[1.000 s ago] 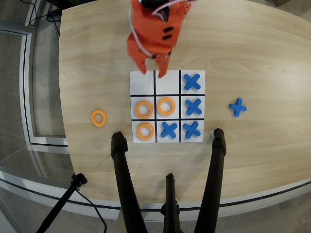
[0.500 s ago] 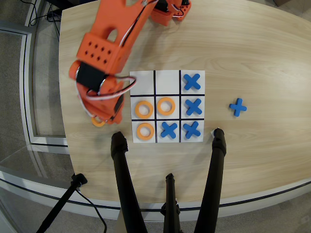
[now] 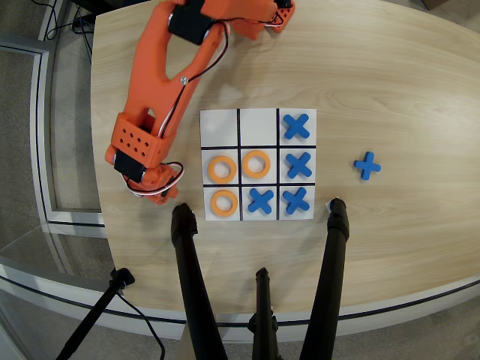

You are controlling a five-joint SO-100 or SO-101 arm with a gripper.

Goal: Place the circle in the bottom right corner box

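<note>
Three orange rings lie on the white 3x3 board (image 3: 257, 120): one in the middle-left cell (image 3: 222, 169), one in the centre cell (image 3: 256, 163), one in the bottom-left cell (image 3: 223, 202). I see no fourth ring. The bottom right corner cell (image 3: 297, 215), as this view shows it, holds a blue X (image 3: 296, 200). My orange arm reaches down from the top, and its gripper end (image 3: 150, 180) sits left of the board, beside the ring column. The wrist body hides the jaws, so I cannot tell whether they hold anything.
More blue X pieces lie in the top-right (image 3: 296, 126), middle-right (image 3: 298, 165) and bottom-middle (image 3: 260, 200) cells. One X (image 3: 367, 165) lies on the wooden table right of the board. Black tripod legs (image 3: 187, 270) (image 3: 334, 247) stand at the near table edge.
</note>
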